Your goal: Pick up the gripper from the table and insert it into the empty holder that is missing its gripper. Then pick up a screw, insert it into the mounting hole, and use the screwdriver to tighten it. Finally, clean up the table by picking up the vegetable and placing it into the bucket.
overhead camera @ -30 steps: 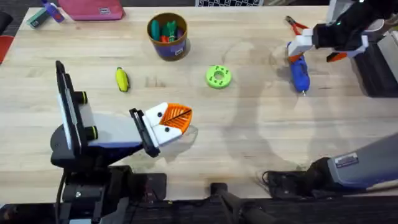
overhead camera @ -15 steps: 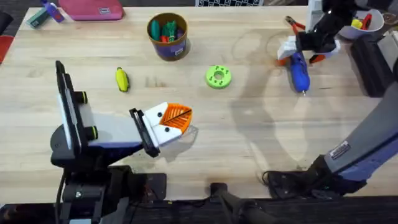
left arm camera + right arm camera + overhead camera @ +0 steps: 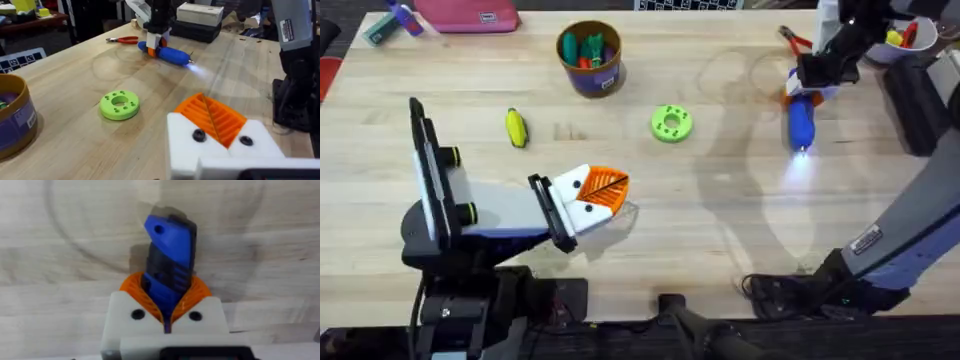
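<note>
Right gripper [image 3: 804, 88] sits at the far right of the table, its orange pads clamped on both sides of the rear end of the screwdriver [image 3: 802, 120]. In the right wrist view the blue body [image 3: 169, 255] is pinched between the two ribbed pads [image 3: 131, 292]. The screwdriver lies flat on the wooden table [image 3: 720, 230], bit end toward the near edge, with a bright patch of light on the wood just beyond the tip. Red-handled pliers [image 3: 794, 40] lie just beyond it.

Left gripper [image 3: 598, 195] rests low on the table at near left; its orange pads are pressed together with nothing between them.

Containers: the bucket [image 3: 590, 58] stands at far centre-left, upright, holding green and orange-red items I cannot identify. A white bowl [image 3: 900, 42] at the far right edge holds yellow and red pieces, partly hidden by the right arm.

The vegetable [image 3: 516, 128] lies on the table to the near left of the bucket, well apart from it. A lime-green disc [image 3: 671, 123] lies between bucket and screwdriver. A pink case [image 3: 470, 14] sits at the far left edge.
</note>
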